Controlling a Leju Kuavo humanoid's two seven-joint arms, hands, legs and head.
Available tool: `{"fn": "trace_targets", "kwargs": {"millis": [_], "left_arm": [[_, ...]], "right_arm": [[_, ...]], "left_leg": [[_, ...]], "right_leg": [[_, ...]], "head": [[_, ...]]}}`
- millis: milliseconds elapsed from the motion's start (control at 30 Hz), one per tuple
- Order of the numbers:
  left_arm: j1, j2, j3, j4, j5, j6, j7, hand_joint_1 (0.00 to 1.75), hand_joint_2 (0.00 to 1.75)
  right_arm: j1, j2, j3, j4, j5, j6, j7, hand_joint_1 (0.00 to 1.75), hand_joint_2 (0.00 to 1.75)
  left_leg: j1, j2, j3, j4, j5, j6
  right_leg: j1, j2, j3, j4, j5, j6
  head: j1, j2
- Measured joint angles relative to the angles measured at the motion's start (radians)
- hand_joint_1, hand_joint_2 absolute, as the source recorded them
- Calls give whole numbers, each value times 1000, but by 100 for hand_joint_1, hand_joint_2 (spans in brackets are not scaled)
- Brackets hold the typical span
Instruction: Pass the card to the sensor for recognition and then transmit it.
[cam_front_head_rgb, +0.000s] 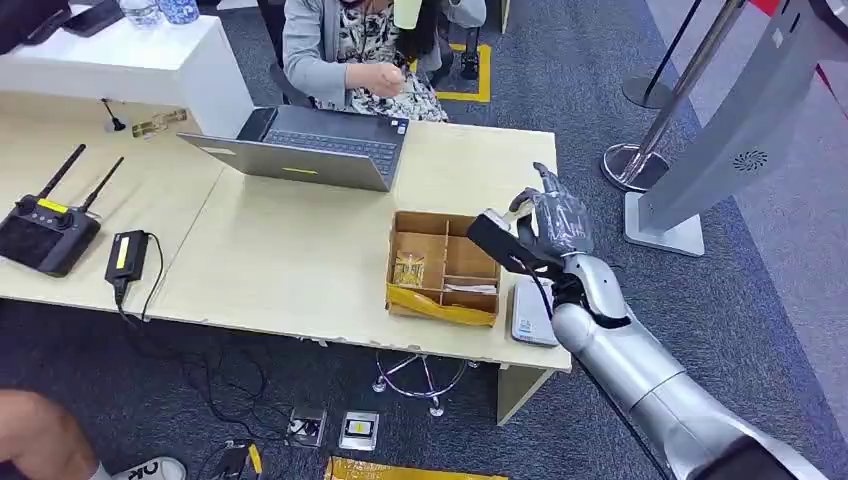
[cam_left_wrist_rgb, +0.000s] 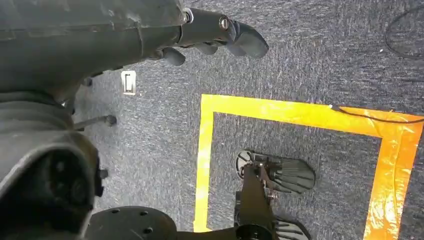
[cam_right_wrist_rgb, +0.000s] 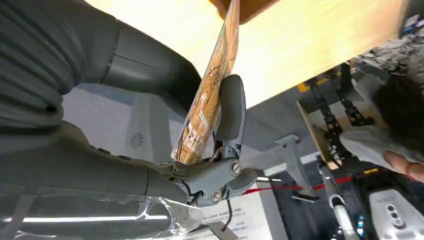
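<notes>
Card (cam_right_wrist_rgb: 210, 95) is sitting edge-on in the right hand (cam_front_head_rgb: 545, 225), pinched between the thick thumb (cam_right_wrist_rgb: 150, 70) and a dark finger (cam_right_wrist_rgb: 231, 107), and the hand is hovering over the right end of the table (cam_front_head_rgb: 290, 250), just beside the cardboard box (cam_front_head_rgb: 445, 265). The left hand (cam_left_wrist_rgb: 220, 35) is hanging over the carpet with its fingers extended and nothing in them.

Grip is looking thin: the finger is pressing on a narrow strip of the card, so a quick wrist turn is likely to be enough to make it pivot or slip out, and it would be dropping onto the table edge or the floor. The white flat device (cam_front_head_rgb: 533, 315) at the table's corner is probably the sensor, though that is a guess; it is lying partly under the forearm, so the arm is risking a nudge that pushes it off the edge. If the card is reaching it tilted or edge-first, recognition is likely failing. The person (cam_front_head_rgb: 350, 45) sitting behind the laptop (cam_front_head_rgb: 320, 150) is presumably the receiver, and a long reach across is risking a knock against the laptop lid or box.
</notes>
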Motion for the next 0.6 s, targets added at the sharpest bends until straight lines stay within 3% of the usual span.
{"fn": "trace_targets", "kwargs": {"millis": [600], "left_arm": [[-10,-5,-14,0,-7,-8,10,0,0]], "right_arm": [[-24,99,6,33,29,10,-11,175,175]], "left_leg": [[0,0,0,0,0,0]], "right_leg": [[0,-1,0,0,0,0]], "head": [[0,0]]}}
